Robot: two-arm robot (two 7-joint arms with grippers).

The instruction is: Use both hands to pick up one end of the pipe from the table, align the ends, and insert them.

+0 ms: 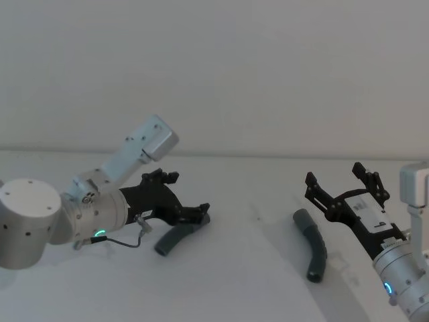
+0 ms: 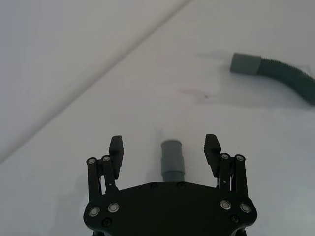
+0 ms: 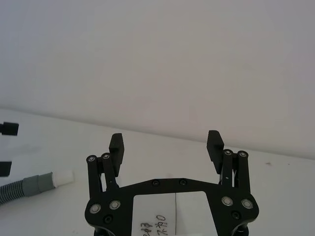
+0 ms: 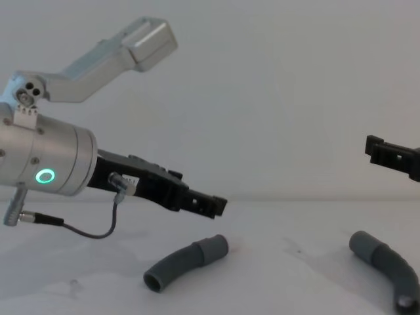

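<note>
- Hovering just above the left pipe (image 1: 175, 239), the left gripper (image 1: 188, 193) has its fingers spread wide and holds nothing.
- In the left wrist view, the collar (image 2: 172, 158) of this pipe shows between the two fingers and touches neither of them.
- From the chest view, the left gripper (image 4: 209, 203) is clearly apart from the left pipe (image 4: 184, 261) under it. The pipe lies flat on the table (image 1: 255, 282), with its collar end pointing to the robot's right.
- The right pipe (image 1: 314, 245) lies on the right side of the table, well apart from the left pipe. It is curved, and its wider end is the far one.
- The right gripper (image 1: 340, 180) is raised over the table, just beside the right pipe on its right. Its fingers are also spread wide, and nothing is between them.
- In the right wrist view, a white tip (image 3: 63, 178) shows at the collar of the left pipe, near the left gripper's fingers (image 3: 9, 129).
</note>
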